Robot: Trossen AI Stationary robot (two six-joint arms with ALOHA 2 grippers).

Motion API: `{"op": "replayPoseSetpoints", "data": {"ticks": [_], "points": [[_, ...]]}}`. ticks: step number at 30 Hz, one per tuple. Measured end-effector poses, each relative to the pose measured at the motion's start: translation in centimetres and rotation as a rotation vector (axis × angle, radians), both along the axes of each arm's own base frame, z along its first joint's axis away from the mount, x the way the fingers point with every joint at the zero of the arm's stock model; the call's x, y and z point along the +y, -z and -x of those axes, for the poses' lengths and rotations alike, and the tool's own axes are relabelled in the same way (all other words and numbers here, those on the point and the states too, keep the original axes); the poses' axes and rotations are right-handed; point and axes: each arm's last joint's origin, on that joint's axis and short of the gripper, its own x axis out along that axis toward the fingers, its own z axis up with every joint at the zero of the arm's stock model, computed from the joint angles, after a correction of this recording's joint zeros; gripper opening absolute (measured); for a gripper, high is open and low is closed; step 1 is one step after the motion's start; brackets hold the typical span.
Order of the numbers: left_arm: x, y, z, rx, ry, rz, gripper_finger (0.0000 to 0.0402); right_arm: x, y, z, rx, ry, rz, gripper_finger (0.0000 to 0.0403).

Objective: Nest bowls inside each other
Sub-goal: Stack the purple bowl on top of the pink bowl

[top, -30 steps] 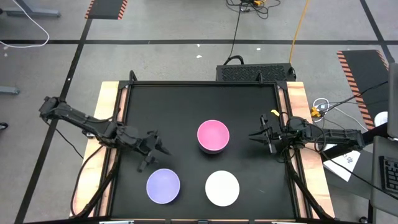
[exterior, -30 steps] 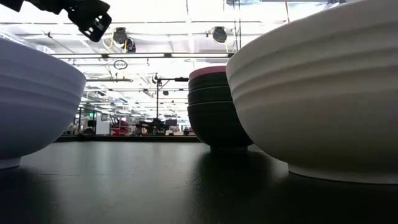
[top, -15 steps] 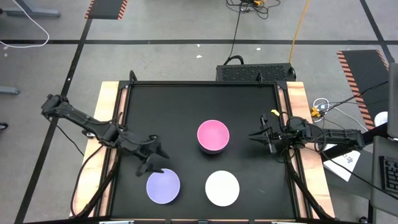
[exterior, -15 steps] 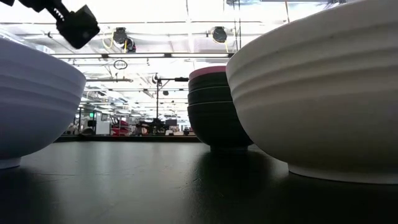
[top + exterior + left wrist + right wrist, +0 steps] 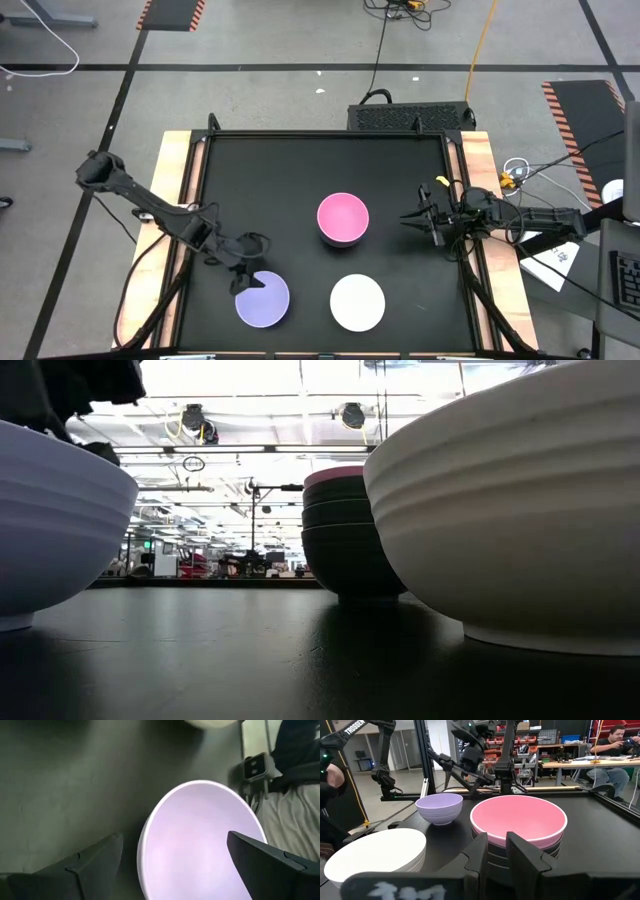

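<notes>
Lavender bowl upright, mouth up, no long axis
Left gripper, fingers spread, has moved over its rim; right gripper pressed together, waiting

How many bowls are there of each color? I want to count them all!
Pink bowl: 1, on top of the stack
Black bowls: 3, stacked under the pink one
Lavender-purple bowl: 1
White bowl: 1
Total: 6 bowls
</notes>
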Motion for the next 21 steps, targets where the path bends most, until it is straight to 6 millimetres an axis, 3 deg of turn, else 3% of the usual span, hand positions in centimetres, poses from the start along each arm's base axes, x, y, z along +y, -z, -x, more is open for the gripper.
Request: {"op": "replayPoseSetpoints", "data": {"ticks": [10, 21], "points": [[-0.2, 0.0, 0.3, 0.102, -0.033, -0.028, 0.0363, 0.0, 0.0, 0.0, 0.0, 0.0, 0.0, 0.0064], [0.1, 1.3, 0.3, 0.213, -0.082, -0.071, 0.0363, 0.0, 0.0, 0.0, 0.0, 0.0, 0.001, 0.0064]]}}
